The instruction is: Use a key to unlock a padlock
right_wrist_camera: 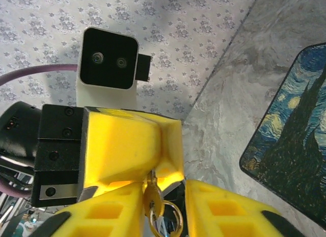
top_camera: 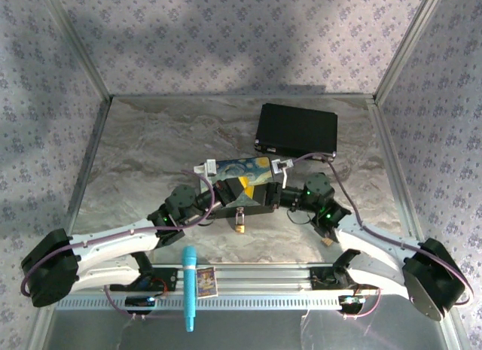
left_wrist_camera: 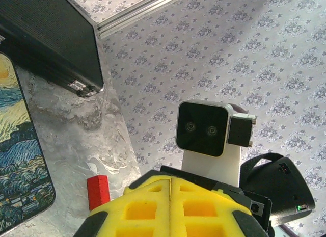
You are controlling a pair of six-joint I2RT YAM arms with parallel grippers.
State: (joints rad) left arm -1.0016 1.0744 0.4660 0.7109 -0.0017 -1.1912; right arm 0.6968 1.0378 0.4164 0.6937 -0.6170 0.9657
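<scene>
The left gripper (left_wrist_camera: 170, 186) has its yellow fingers pressed flat together, apparently pinching the top of the brass padlock (right_wrist_camera: 152, 197), which hangs below them. The right gripper (right_wrist_camera: 164, 214) stands part open around it, above the painted box (top_camera: 242, 169)

A small padlock (right_wrist_camera: 152, 200) of shiny brass-gold metal, with a bright silvery metal loop, sits between matt yellow plastic fingers (right_wrist_camera: 109, 214) with moulded square hollows. The tabletop (top_camera: 151, 154) looks like smooth grey marbled stone with a soft sheen, the walls (top_camera: 226, 34) look matt and printed like cloth or paper, and a ribbed bare-aluminium rail (top_camera: 286, 278) lines the near edge. The black case (top_camera: 296, 129) is matt and finely ribbed with a shiny metal latch (left_wrist_camera: 76, 85), the painted box (top_camera: 235, 168) has a glossy printed face, and the red piece (left_wrist_camera: 99, 191) is matt.
</scene>
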